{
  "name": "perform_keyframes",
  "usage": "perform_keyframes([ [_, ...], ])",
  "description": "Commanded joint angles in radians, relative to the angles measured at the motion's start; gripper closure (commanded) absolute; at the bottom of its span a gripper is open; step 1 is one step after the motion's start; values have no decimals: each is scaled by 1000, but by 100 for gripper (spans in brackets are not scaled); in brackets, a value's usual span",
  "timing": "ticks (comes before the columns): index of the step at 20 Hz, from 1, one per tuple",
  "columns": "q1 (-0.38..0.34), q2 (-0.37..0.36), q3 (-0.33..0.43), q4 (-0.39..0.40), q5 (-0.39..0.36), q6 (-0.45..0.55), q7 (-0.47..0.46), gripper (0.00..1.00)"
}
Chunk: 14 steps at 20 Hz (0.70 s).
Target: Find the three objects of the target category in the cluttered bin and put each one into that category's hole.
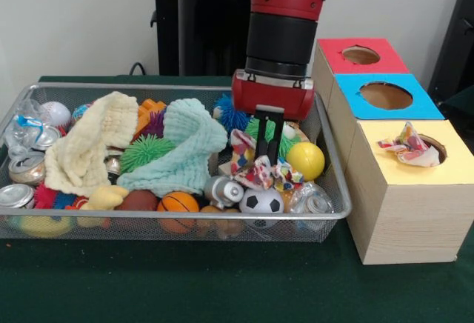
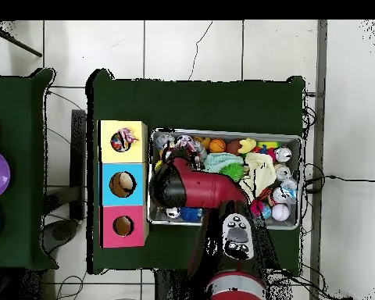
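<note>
One patterned cloth [image 1: 409,147] sits bunched in the hole of the yellow box [image 1: 415,190], at 3 o'clock from the wire bin [image 1: 337,190] on the green counter [image 1: 185,278]. Gripper [image 1: 269,161] is down inside the bin, black fingers clenched on a second patterned cloth [image 1: 255,171], yellow ball [image 1: 305,161] just beside at 3 o'clock.

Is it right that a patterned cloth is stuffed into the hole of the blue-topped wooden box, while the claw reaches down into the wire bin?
Not quite. The patterned cloth sits in the hole of the yellow-topped wooden box, not the blue-topped wooden box, whose hole holds no cloth. The front view shows this. The claw does reach down into the wire bin.
</note>
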Motion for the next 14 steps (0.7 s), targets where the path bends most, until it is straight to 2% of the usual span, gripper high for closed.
perform_keyframes([
  [1,89,-103,-46,-56,66,250,147,100],
  [3,120,-120,-79,-85,66,333,139,100],
  [6,136,-136,-83,-119,70,429,134,100],
  [14,139,-150,-62,-195,76,534,144,100],
])
